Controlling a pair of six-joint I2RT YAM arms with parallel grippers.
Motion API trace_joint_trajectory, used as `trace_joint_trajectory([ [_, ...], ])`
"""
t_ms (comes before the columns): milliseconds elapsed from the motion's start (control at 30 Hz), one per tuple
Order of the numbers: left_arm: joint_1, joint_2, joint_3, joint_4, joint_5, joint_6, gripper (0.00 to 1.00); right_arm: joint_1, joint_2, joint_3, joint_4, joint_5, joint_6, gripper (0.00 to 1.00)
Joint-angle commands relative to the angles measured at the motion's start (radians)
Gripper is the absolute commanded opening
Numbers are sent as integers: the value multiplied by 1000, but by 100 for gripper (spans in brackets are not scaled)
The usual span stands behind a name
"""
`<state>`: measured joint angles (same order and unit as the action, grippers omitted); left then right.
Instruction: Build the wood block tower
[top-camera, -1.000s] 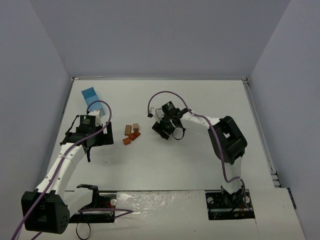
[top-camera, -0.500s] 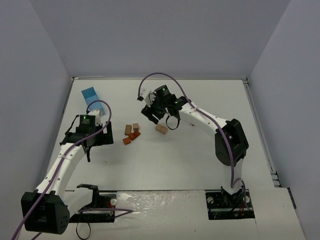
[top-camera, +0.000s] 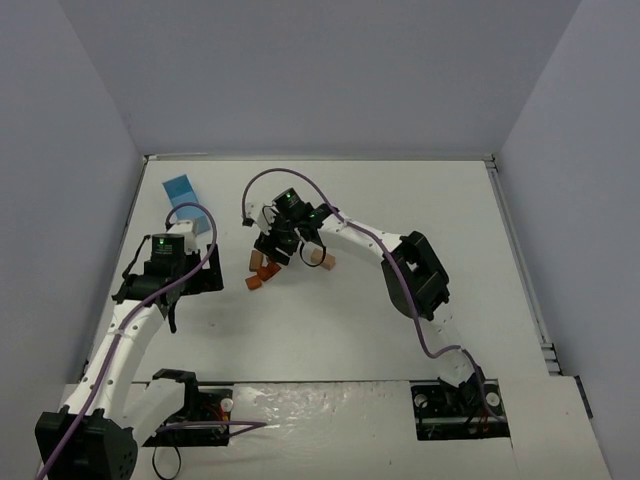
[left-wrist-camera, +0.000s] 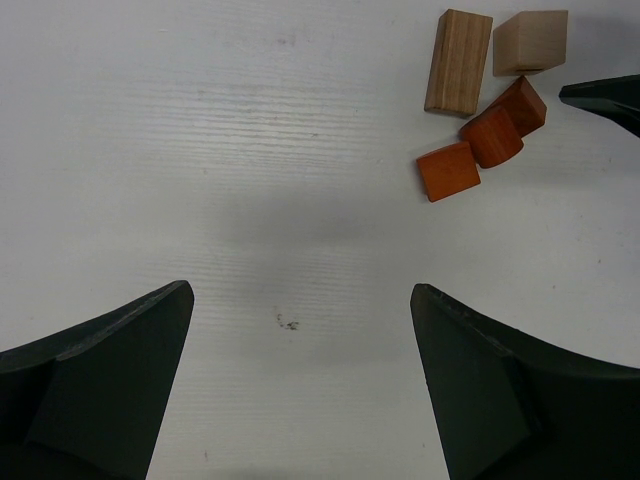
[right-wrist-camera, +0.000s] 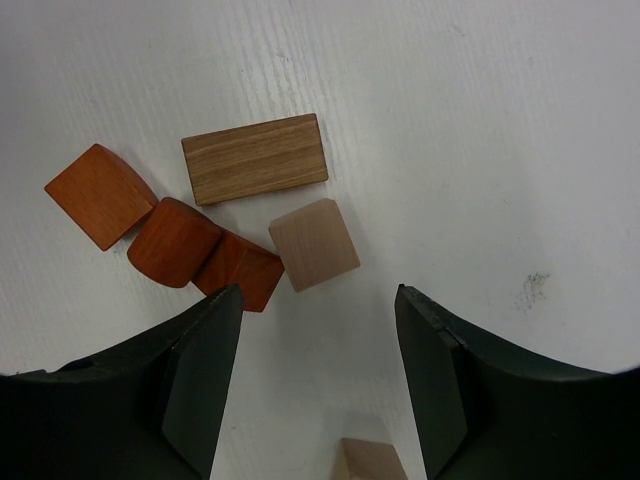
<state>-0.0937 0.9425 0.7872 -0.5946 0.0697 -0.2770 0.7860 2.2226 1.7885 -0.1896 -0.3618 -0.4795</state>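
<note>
Fingers (right-wrist-camera: 205, 370) of your right gripper (right-wrist-camera: 318, 300) gape empty just above the pale cube (right-wrist-camera: 314, 244), other wood blocks (right-wrist-camera: 255, 158) lying unstacked beside that cube, left gripper (left-wrist-camera: 300, 290) open too, and you're on a later pick, probably this cube: descend, close squarely.

three reddish-brown blocks (right-wrist-camera: 100, 195), four tan blocks (right-wrist-camera: 255, 158), one light-blue box (top-camera: 180, 189)

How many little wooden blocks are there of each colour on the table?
Reddish-brown blocks: 3
Tan blocks: 4
Total: 7
</note>
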Motion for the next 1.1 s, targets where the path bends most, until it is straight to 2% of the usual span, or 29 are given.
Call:
trace_joint_trajectory([
  [0, -1, -27, 61, -6, -11, -13, 88, 10, 1, 97, 24, -29, -21, 58],
  [600, -1, -36, 49, -11, 7, -34, 88, 10, 92, 150, 24, -60, -16, 51],
  [867, 0, -28, 43, -10, 5, -29, 88, 10, 106, 150, 22, -71, -11, 39],
  [1067, -1, -23, 41, -7, 4, -28, 88, 11, 106, 145, 21, -72, -10, 38],
])
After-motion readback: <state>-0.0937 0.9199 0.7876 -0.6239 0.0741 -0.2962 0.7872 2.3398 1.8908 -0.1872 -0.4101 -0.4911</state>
